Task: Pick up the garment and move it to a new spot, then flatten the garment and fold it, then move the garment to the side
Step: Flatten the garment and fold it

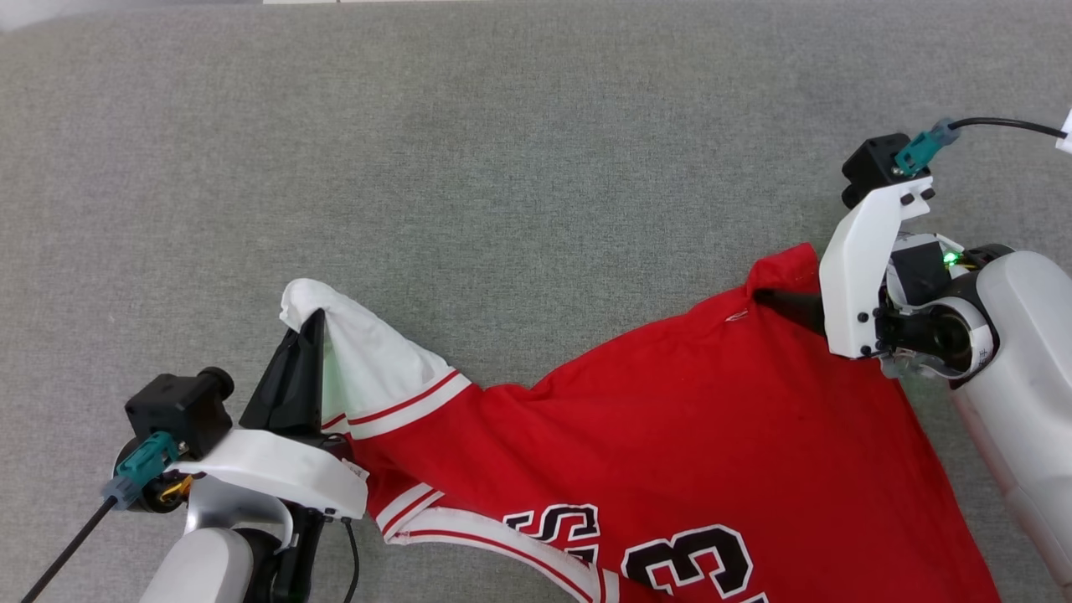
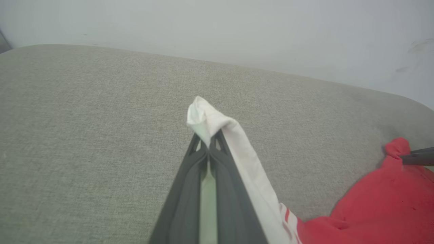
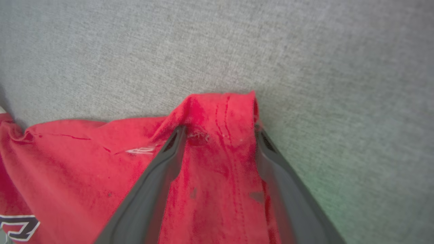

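Red cloth with white sleeves, low in the head view: the garment (image 1: 695, 419). Lies on the grey woven surface (image 1: 502, 167), fanned from the lower middle to the lower right and cut off by the bottom edge. Carries black-and-white block lettering (image 1: 695, 561) near that edge, only partly in frame. Rises at its left end into a white sleeve (image 1: 368, 352) with red stripes along the band, pulled up into a peak. Meets the left gripper (image 1: 311, 327) there, at the lower left, fingers pointing up the view. Clamps the sleeve tip with jaws pressed fully together, a small tuft of white cloth poking out past the fingertips in the left wrist view, a pale wall (image 2: 237, 27) beyond the surface. Ends at the upper right in a bunched red corner at the hem. Sits there between the two fingers of the right gripper (image 3: 219, 130), reaching in from the right. Stands with jaws spread wide, one finger along each side of the folded corner and touching it, no squeeze on the cloth visible. Glows green at a small light (image 1: 950, 257) on the right wrist.
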